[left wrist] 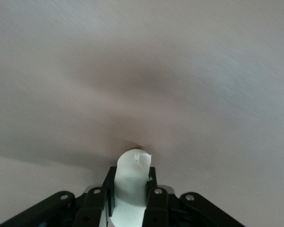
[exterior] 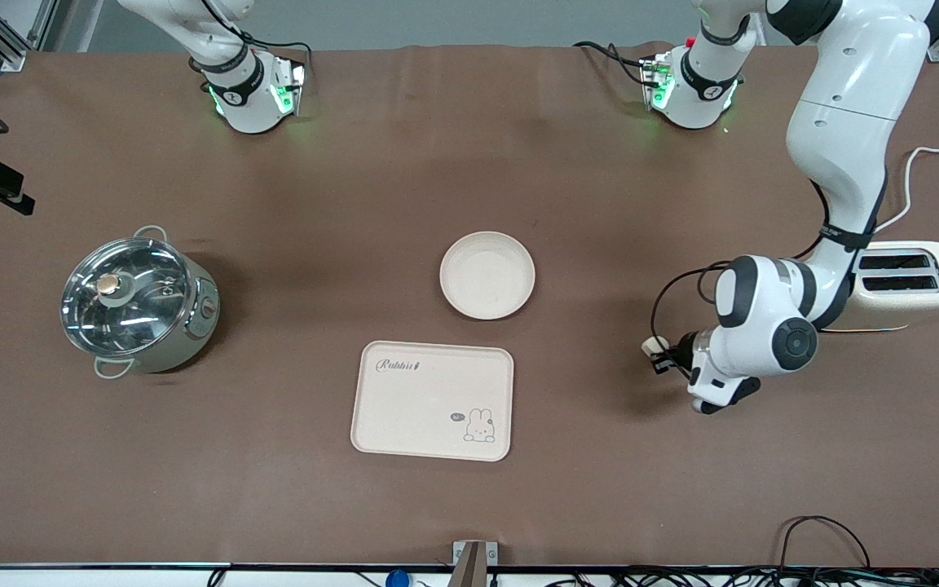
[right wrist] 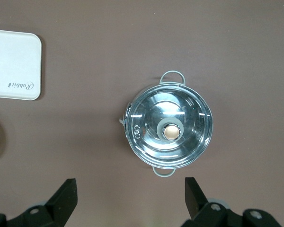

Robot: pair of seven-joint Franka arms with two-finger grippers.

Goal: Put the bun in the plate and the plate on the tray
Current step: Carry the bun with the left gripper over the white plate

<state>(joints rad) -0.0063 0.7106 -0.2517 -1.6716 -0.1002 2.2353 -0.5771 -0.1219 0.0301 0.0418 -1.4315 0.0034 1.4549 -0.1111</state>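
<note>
Left wrist view: bun point(left wrist: 131, 182) in left pincer point(left wrist: 131, 187)

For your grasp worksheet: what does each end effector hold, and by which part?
The left end effector pinches the bun across its sides, one end protruding. The right end effector holds nothing.

The bun point(left wrist: 131, 176) between my black left fingers point(left wrist: 105, 189) is pale cream. The plate point(exterior: 487, 275) is plain cream-white, unpatterned. The tray point(exterior: 432, 400) is cream, with dark "Rabbit" lettering and a small rabbit drawing. The table point(exterior: 469, 179) covering is uniform brown. The pot point(exterior: 138, 301) is pale grey-green with a brass-coloured lid knob. The toaster point(exterior: 908, 285) is cream with black slots. My arms are white with black joints; my right fingers point(right wrist: 66, 198) are black.
</note>
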